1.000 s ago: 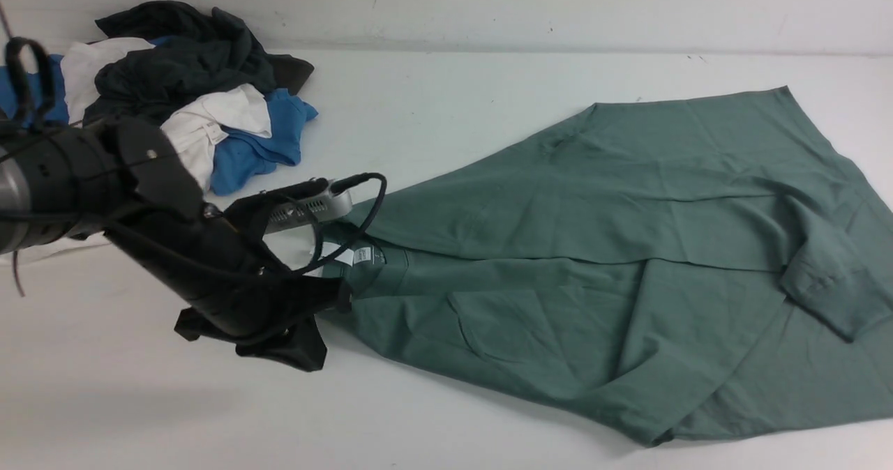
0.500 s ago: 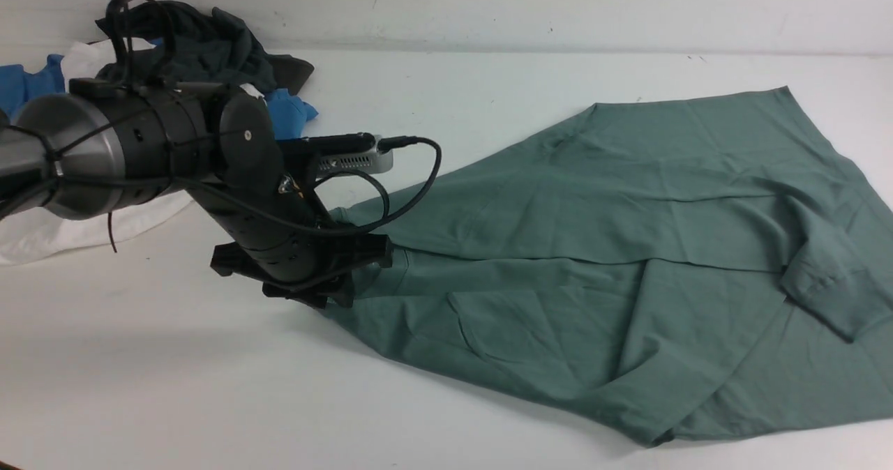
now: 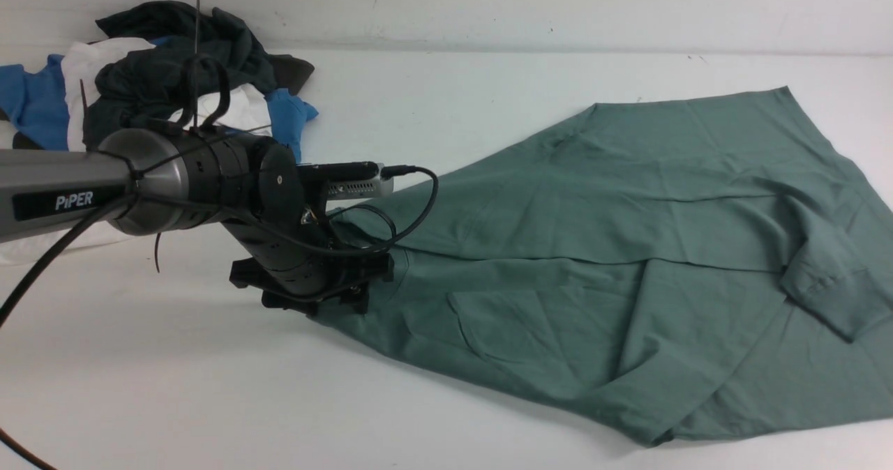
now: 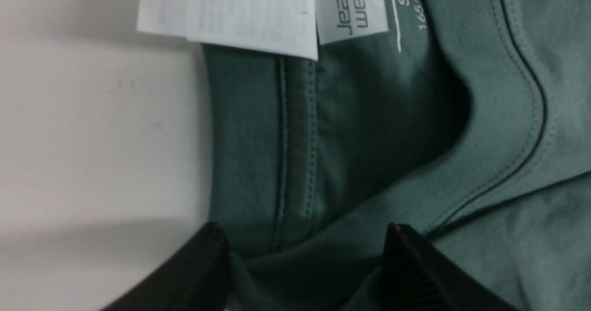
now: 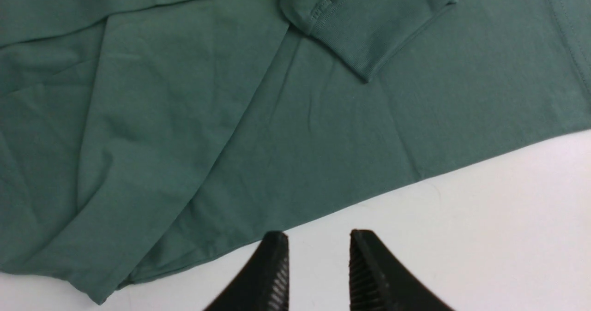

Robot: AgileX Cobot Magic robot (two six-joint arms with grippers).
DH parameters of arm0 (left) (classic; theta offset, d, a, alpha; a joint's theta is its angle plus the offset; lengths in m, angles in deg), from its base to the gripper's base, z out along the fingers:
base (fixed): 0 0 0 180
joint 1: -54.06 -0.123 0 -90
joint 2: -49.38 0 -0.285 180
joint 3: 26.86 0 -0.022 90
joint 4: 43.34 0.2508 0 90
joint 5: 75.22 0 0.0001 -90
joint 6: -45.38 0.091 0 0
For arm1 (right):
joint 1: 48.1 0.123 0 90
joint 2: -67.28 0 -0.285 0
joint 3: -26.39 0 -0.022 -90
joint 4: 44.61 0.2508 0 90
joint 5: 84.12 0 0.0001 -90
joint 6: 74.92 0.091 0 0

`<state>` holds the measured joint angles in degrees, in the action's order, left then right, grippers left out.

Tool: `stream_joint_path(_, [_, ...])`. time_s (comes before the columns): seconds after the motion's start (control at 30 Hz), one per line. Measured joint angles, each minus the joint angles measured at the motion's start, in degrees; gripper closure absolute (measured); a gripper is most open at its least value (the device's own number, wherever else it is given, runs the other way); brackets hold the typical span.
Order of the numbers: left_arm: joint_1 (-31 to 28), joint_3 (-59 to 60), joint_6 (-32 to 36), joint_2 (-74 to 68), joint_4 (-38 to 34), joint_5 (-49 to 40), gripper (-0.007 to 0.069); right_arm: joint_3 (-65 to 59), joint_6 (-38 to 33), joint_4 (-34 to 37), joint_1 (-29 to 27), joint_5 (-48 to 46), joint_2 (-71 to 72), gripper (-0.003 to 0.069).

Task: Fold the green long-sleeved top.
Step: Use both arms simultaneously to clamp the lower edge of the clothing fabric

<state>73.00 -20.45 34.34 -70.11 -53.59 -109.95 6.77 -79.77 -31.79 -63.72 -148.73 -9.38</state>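
One green long-sleeved top [image 3: 628, 247] lies flat on the bench [image 3: 139, 400], with a cuff [image 5: 369, 29] tucked in over its body. At the collar [image 4: 286, 163] the left hand [image 4: 302, 237] is open, fingers [image 4: 208, 265] wide apart over the cloth. The right hand [image 5: 318, 242] hangs just off the top's edge, a little open, holding nothing. I think a good fold needs a firm pinch on the collar and a slow, even lift. Other clothes [image 3: 174, 72] sit piled well apart.
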Motion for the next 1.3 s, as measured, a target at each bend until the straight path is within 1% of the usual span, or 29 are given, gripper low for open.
stream_joint_path(0.03, [0.0,0.0,0.0,0.0,0.1,-0.1,0.0235,-0.2,0.0,0.0,0.0,0.0,0.0,0.0478])
stream_joint_path(0.1, [0.0,-0.1,0.0,-0.1,0.3,-1.3,0.0340,-1.2,0.0,0.0,0.0,0.4,0.0,0.0478])
stream_joint_path(0.2, [-0.4,-0.1,0.0,-0.1,1.1,-3.0,0.0524,-1.5,0.0,-0.2,0.0,0.4,0.0,0.0478])
stream_joint_path(0.23, [-0.7,-0.1,0.0,0.0,1.5,-3.7,0.0566,-1.5,0.0,-0.4,0.0,0.3,0.0,0.0478])
stream_joint_path(0.33, [-2.0,-0.1,0.0,0.6,3.5,-7.3,0.0602,-1.5,0.1,-0.6,0.0,-0.7,0.0,0.0478])
stream_joint_path(0.43, [-4.2,0.0,0.0,1.5,6.7,-10.3,0.0606,-1.5,0.1,-0.2,0.0,-1.8,0.0,0.0478])
stream_joint_path(0.47, [-6.7,0.1,0.0,2.3,9.1,-11.4,0.0606,-1.5,0.2,0.9,0.0,-2.3,0.0,0.0478])
stream_joint_path(0.53, [-9.1,0.1,0.0,3.6,11.6,-11.7,0.0606,-1.8,0.2,2.4,0.2,-2.4,0.0,0.0478])
stream_joint_path(0.57, [-10.8,0.1,0.0,4.5,12.9,-11.6,0.0606,-2.2,0.2,3.2,0.6,-2.2,0.0,0.0478])
stream_joint_path(0.63, [-12.3,0.1,0.0,5.2,13.7,-11.5,0.0606,-3.2,0.2,3.6,1.7,-1.6,0.0,0.0478])
stream_joint_path(0.7, [-15.0,0.1,0.0,6.3,15.1,-11.3,0.0606,-5.7,0.2,3.5,4.4,0.2,-0.3,0.0478])
stream_joint_path(0.83, [-16.3,0.1,0.0,6.4,15.4,-11.6,0.0606,-9.8,1.0,1.2,9.5,3.4,-3.4,0.0477])
stream_joint_path(0.87, [-16.4,0.1,0.0,6.4,15.4,-11.6,0.0606,-10.0,1.1,1.0,9.5,3.4,-3.4,0.0477])
stream_joint_path(0.93, [-16.4,0.1,0.0,6.4,15.5,-11.6,0.0603,-11.3,3.6,-2.9,11.8,5.6,-7.0,0.0466])
stream_joint_path(1.03, [-16.4,0.1,0.0,6.4,15.4,-12.3,0.0571,-11.3,6.5,-6.8,12.6,6.9,-12.5,0.0433])
stream_joint_path(1.1, [-16.4,-0.3,0.0,6.4,15.5,-14.5,0.0534,-11.3,7.2,-7.9,12.7,7.4,-15.4,0.0413])
stream_joint_path(1.13, [-16.4,-0.4,0.0,6.4,15.5,-14.8,0.0530,-11.3,7.3,-8.0,12.7,7.6,-16.4,0.0411])
stream_joint_path(1.23, [-16.4,-2.8,0.0,6.4,16.5,-20.8,0.0451,-11.3,7.5,-8.1,12.7,8.1,-20.7,0.0391])
stream_joint_path(1.27, [-16.4,-3.8,0.0,6.5,16.7,-22.7,0.0413,-11.3,7.5,-8.1,12.7,8.3,-21.7,0.0389])
stream_joint_path(1.3, [-16.4,-4.2,0.0,6.5,16.7,-23.3,0.0408,-11.3,7.5,-8.1,12.7,8.3,-21.9,0.0388])
